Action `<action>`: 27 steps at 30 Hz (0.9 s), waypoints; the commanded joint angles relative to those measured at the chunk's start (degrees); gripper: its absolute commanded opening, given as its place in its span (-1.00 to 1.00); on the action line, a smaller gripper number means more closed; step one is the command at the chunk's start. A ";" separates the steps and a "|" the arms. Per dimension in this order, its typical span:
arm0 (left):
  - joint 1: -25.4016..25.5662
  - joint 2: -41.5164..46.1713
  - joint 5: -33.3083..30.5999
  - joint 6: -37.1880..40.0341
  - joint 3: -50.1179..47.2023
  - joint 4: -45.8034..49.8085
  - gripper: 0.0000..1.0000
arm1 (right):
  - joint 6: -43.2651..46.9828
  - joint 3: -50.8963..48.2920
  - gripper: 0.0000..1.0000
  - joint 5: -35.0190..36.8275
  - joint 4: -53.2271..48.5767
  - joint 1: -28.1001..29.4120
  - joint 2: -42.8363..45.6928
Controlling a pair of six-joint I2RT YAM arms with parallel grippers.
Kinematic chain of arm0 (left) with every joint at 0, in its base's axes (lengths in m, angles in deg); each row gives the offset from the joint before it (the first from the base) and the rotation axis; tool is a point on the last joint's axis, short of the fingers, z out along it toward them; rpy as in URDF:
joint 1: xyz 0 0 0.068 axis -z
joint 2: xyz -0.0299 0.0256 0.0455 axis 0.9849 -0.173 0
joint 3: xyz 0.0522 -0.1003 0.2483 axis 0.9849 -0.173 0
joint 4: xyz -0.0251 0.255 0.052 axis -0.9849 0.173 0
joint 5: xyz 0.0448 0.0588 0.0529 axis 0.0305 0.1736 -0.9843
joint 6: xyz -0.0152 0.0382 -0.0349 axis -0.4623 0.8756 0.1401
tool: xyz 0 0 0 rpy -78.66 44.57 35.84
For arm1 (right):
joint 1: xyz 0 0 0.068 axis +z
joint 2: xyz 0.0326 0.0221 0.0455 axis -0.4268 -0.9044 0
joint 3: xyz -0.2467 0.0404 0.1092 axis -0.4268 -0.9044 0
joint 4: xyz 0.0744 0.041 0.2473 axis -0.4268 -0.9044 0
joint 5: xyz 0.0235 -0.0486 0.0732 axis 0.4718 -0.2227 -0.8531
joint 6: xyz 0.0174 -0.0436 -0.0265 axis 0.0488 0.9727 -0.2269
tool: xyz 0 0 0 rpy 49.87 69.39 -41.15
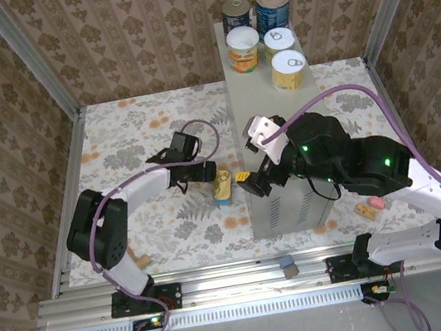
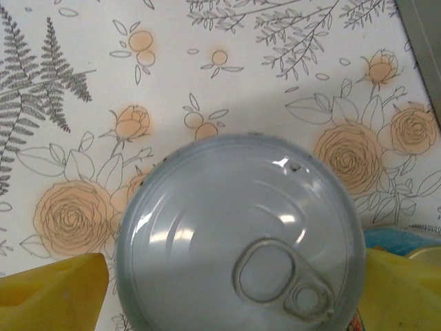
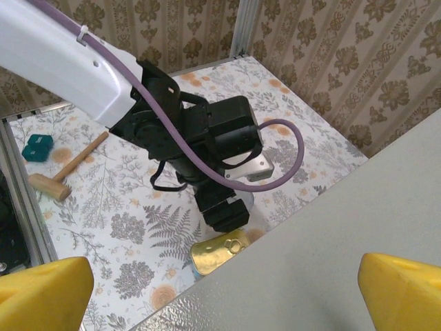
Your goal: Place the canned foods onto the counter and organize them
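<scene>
A tin (image 2: pixel 241 234) with a pale pull-tab lid stands on the floral table between my left gripper's (image 2: pixel 234 293) yellow fingers (image 2: pixel 48 293), one on each side. Whether they press on it is unclear. From above, the left gripper (image 1: pixel 207 173) hides this tin. A flat gold-topped tin (image 1: pixel 223 186) lies beside it (image 3: pixel 219 252), against the counter (image 1: pixel 288 197). Two dark-blue cans (image 1: pixel 272 6) and three yellow-labelled cans (image 1: pixel 288 69) stand on the counter's far end. My right gripper (image 1: pixel 253 179) hovers open over the counter's near end (image 3: pixel 331 227), empty.
A small wooden mallet (image 3: pixel 65 172) and a teal block (image 3: pixel 36 146) lie near the table's front rail. A small tan-and-pink object (image 1: pixel 370 207) lies to the right of the counter. Wallpapered walls close in three sides.
</scene>
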 commanded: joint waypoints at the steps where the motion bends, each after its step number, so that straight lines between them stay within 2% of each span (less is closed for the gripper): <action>1: -0.62 -1.45 0.58 1.76 2.37 0.43 0.81 | 0.16 -0.98 1.00 1.79 0.36 0.11 1.40; 12: -0.63 -1.85 0.53 2.11 3.45 2.07 0.60 | 0.09 -1.72 1.00 2.29 0.45 -0.07 2.20; 18: -0.63 1.11 0.05 2.39 4.01 3.74 0.51 | -0.48 -1.22 1.00 1.84 0.14 -0.07 2.68; 27: -1.24 7.26 -0.89 4.21 9.17 14.84 0.26 | -0.97 -1.22 1.00 3.01 -0.84 -0.07 4.45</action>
